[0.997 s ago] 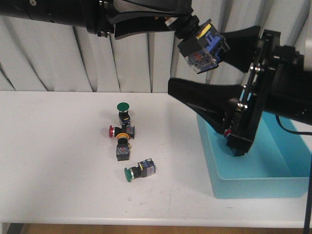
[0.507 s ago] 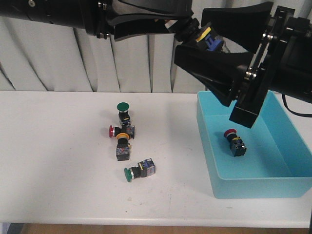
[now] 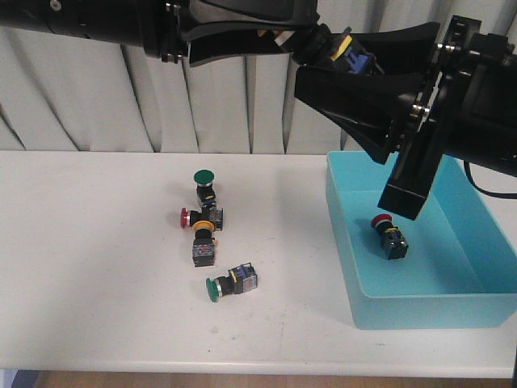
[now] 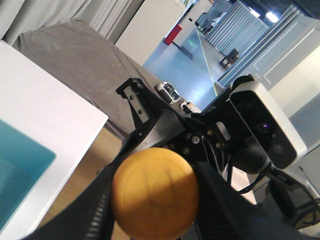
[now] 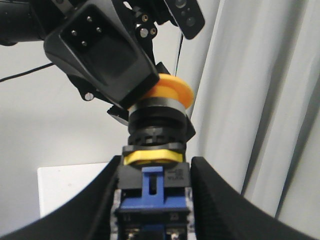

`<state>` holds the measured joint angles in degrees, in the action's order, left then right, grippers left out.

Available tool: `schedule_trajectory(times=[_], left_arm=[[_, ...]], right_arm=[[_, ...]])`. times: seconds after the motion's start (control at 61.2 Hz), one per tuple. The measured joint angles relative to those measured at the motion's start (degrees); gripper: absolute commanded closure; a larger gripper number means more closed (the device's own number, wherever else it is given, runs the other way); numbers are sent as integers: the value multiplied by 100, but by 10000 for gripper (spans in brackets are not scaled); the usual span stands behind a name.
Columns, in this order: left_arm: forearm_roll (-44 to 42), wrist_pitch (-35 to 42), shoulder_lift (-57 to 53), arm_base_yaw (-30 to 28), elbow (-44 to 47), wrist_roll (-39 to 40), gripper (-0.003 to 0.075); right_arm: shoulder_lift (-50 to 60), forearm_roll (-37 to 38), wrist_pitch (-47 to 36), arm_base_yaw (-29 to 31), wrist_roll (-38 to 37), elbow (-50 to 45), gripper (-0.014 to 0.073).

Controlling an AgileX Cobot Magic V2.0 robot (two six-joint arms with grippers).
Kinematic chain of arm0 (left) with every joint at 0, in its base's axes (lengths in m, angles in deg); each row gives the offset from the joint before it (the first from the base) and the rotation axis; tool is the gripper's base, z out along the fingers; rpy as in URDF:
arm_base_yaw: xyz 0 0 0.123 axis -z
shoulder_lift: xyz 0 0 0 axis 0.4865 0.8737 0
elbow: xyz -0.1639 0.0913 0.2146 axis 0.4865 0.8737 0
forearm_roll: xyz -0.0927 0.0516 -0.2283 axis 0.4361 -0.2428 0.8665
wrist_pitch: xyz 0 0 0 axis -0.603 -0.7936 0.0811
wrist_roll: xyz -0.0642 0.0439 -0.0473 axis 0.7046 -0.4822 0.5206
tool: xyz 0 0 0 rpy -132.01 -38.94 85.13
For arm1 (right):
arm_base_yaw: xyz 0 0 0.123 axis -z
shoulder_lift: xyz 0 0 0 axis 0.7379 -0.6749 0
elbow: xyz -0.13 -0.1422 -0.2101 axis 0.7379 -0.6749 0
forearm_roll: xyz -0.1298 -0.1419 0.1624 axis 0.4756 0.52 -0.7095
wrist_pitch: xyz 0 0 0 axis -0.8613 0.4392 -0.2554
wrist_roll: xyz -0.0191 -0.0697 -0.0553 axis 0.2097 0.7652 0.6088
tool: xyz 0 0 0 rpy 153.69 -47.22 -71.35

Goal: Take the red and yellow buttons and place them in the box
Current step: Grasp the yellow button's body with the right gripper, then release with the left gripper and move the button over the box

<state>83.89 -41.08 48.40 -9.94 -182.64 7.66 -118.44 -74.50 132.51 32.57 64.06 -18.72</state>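
Both tools pinch the yellow button (image 5: 157,150) high up, its long axis running between them, cap toward the left tool (image 4: 150,200).

Pale pleated curtain (image 3: 97,105) hangs behind the white table (image 3: 97,267).

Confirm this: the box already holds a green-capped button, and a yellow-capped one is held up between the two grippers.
Not quite: the button lying in the box has a red cap, not green, as the front view shows. The rest stands: a yellow-capped button is up between the left gripper and right gripper.
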Motion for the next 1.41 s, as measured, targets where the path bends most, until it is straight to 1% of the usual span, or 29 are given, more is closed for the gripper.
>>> schedule_trajectory(times=[0.065,0.147,0.327,0.409,0.458,0.523,0.67,0.834,0.932,1.014,1.112,1.21,1.34,1.406], left_arm=[[-88,0,0,0,0,1,622],[-178,0,-8,7,-12,6,541],[-283,24,-29,19,-49,6,320],[-445,100,-29,19,-49,-13,247],[-514,149,-29,19,-49,-13,225],[-606,158,-29,19,-49,-14,210],[-797,153,-29,19,-49,-19,216],[-961,153,-29,19,-49,-19,217],[-975,153,-29,19,-49,-19,217],[-1087,153,-29,19,-49,-19,217],[-1448,140,-29,19,-49,-19,218],[-2015,136,-29,19,-49,-19,218],[-2784,40,-29,19,-49,-1,218],[-3062,-25,-29,19,-49,53,218]], right_arm=[[-5,39,0,0,0,0,603],[-12,86,-6,0,0,0,603],[-12,106,-12,0,0,0,603],[-12,63,-19,0,-20,0,603],[-12,44,-28,0,-20,0,602],[-12,31,-42,0,-20,0,602],[35,-13,-251,0,-20,0,601],[263,-50,-902,0,17,0,601],[453,-109,-1745,0,85,0,600],[533,-196,-2673,0,101,0,599],[455,-278,-3825,0,114,0,597],[167,-365,-4714,0,164,-96,596],[-479,-420,-5300,0,262,-347,596],[-885,-445,-5384,70,269,-466,596]])
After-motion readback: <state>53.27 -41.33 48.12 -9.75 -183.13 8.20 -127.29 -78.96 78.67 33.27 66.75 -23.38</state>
